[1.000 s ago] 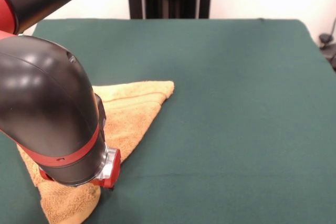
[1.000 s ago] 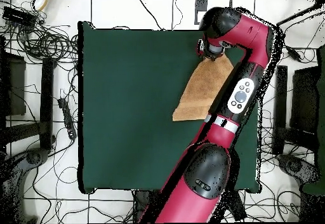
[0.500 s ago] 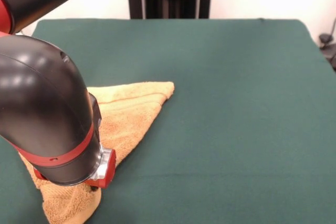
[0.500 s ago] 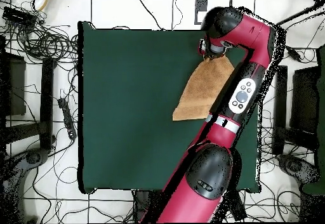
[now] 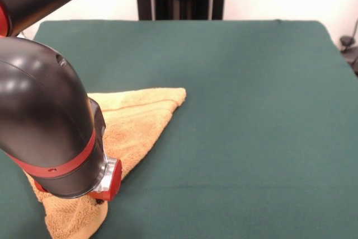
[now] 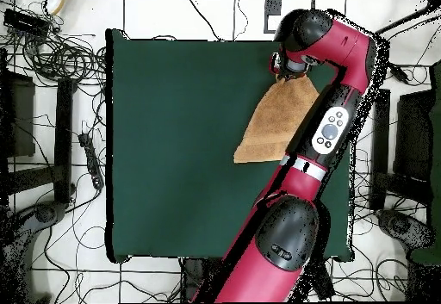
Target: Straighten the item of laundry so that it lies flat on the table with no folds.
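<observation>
Green table, folded towel under hidden gripper.

The worktop is lying bare across most of its green cloth, giving wide passage. The arm is hanging over the towel, blocking approach along that worktop edge.

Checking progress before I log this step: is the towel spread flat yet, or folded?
Folded. The towel makes a triangle rather than a square on the table, with its woven band running at a slant; the arm hides part of it.
</observation>
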`<action>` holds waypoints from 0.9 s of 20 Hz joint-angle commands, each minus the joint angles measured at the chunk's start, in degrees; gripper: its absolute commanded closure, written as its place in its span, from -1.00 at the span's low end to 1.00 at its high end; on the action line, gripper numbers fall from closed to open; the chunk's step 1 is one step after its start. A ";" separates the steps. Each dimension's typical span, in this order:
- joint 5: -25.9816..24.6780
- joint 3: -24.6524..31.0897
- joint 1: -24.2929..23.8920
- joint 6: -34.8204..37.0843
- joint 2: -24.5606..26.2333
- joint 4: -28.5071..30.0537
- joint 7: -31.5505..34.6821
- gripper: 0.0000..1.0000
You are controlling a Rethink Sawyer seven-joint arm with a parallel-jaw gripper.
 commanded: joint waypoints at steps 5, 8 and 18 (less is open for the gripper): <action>-3.66 4.64 2.06 -4.02 8.61 5.65 2.79 1.00; -3.59 4.91 2.07 -3.72 8.56 5.61 2.96 1.00; -5.89 10.40 1.26 2.79 8.10 4.67 2.36 1.00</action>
